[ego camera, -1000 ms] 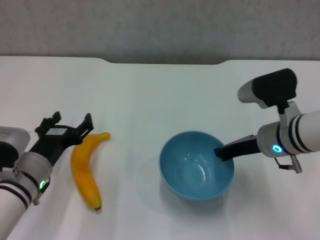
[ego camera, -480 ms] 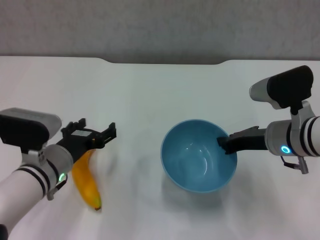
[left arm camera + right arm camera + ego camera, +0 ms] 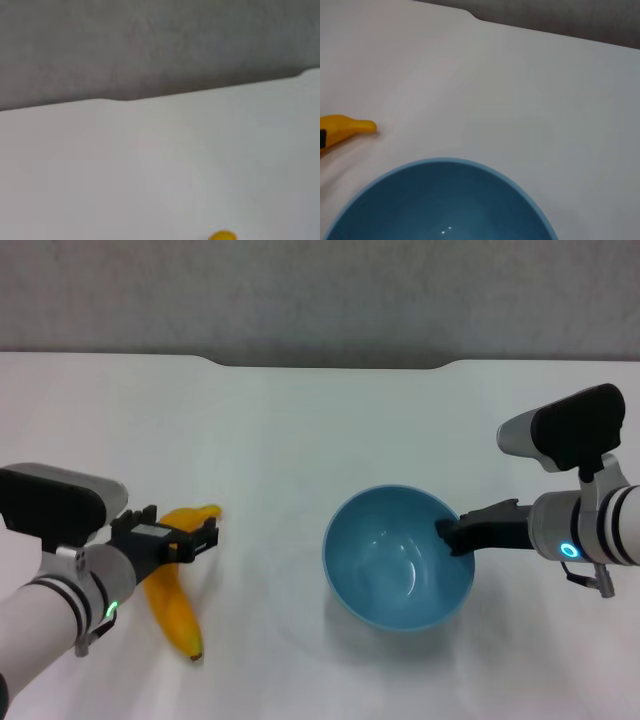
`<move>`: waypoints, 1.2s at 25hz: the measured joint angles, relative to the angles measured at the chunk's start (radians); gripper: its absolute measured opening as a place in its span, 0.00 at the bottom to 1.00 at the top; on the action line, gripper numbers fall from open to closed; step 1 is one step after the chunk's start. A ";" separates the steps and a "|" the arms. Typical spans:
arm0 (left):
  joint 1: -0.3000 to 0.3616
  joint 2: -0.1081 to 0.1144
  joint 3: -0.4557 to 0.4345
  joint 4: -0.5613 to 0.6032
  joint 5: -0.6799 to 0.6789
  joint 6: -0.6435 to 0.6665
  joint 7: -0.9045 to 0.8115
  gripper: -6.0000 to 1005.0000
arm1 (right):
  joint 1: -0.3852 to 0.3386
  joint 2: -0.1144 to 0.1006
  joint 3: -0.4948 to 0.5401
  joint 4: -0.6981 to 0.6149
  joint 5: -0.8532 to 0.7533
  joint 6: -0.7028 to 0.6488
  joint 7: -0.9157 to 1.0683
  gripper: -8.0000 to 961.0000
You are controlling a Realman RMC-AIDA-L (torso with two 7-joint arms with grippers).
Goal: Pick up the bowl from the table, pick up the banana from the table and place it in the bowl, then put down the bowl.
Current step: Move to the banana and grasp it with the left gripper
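Right hand [image 3: 452,535] clamped on bowl [image 3: 398,557] rim, left hand [image 3: 178,540] spread over banana [image 3: 172,600], both hands outside wrist views

I see a wide, plain white table [image 3: 300,430] with a shallow notch cut into its far edge at 12 o'clock. 1 yellow banana [image 3: 175,605] lies on it at 8 o'clock, stem pointing away from me. At 4 o'clock a faint shadow falls on the white surface beneath a light-blue bowl [image 3: 398,558].

No readable text (labels or numbers) anywhere.
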 joint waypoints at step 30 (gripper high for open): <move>-0.014 -0.007 -0.003 0.104 -0.005 0.010 0.106 0.83 | -0.018 -0.001 0.000 -0.085 0.002 -0.005 0.008 0.08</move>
